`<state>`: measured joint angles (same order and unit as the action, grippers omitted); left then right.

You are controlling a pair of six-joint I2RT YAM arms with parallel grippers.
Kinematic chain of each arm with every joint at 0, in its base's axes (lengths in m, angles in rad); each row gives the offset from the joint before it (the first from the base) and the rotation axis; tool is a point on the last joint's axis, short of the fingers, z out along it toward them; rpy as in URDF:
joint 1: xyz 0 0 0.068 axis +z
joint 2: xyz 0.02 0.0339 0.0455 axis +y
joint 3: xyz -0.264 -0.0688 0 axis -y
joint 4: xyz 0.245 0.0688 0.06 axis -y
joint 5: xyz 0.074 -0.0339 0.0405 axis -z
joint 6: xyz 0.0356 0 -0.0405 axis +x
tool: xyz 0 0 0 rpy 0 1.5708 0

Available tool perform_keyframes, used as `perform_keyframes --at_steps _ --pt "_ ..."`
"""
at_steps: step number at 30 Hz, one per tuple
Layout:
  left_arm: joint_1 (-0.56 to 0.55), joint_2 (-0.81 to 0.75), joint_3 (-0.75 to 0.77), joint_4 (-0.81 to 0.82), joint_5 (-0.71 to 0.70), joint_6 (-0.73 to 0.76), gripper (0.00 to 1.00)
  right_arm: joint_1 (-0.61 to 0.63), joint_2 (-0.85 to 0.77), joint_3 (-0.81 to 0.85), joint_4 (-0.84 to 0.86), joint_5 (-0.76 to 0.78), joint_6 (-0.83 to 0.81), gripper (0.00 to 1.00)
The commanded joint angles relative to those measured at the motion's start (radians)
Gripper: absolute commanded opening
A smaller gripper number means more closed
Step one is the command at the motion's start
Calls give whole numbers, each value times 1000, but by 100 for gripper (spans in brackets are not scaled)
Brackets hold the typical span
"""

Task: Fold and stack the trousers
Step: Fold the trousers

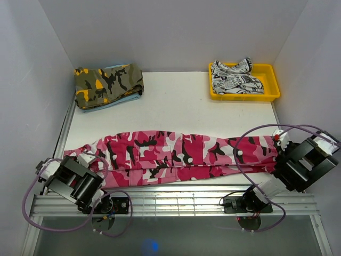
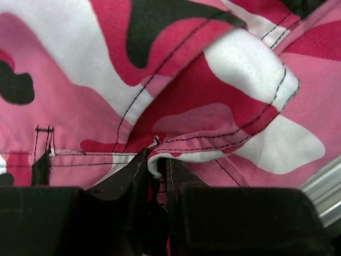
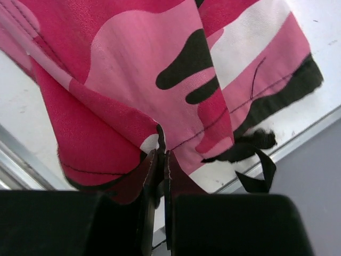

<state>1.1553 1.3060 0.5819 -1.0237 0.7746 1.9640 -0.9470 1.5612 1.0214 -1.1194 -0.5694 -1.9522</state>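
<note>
No text, label, brand or number can be read in any of the views. The black print on the white garment (image 1: 234, 80) lying in the yellow tray (image 1: 270, 80) may be lettering, but it is too small and crumpled to make out. The trousers (image 1: 181, 152) show only camouflage patches and stitched seams, with no tag or wording that can be read, even close up from the wrist views.
</note>
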Motion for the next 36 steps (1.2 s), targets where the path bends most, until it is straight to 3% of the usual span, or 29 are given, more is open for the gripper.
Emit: perform_keyframes --at_steps 1,2,5,10,16,24,27,30,36 --pt "-139 -5 -31 278 -138 5 0 94 34 -53 225 144 77 8" --pt "-172 16 -24 309 -155 -114 0 112 43 -63 284 188 134 8" --pt "-279 155 51 399 -221 -256 0 186 98 -80 413 255 217 8" --pt "-397 370 299 445 -259 -555 0 263 235 40 466 286 397 8" --pt "-410 446 511 325 -138 -593 0 272 249 204 359 243 397 8" --pt "-410 536 1017 191 72 -754 0 274 284 529 169 80 443 8" --pt "-407 578 1159 91 103 -723 0 272 312 652 106 65 446 8" --pt "-376 553 1171 18 129 -638 0 258 301 680 76 46 405 8" --pt "-203 446 959 -128 190 -342 0 208 240 510 79 55 264 8"
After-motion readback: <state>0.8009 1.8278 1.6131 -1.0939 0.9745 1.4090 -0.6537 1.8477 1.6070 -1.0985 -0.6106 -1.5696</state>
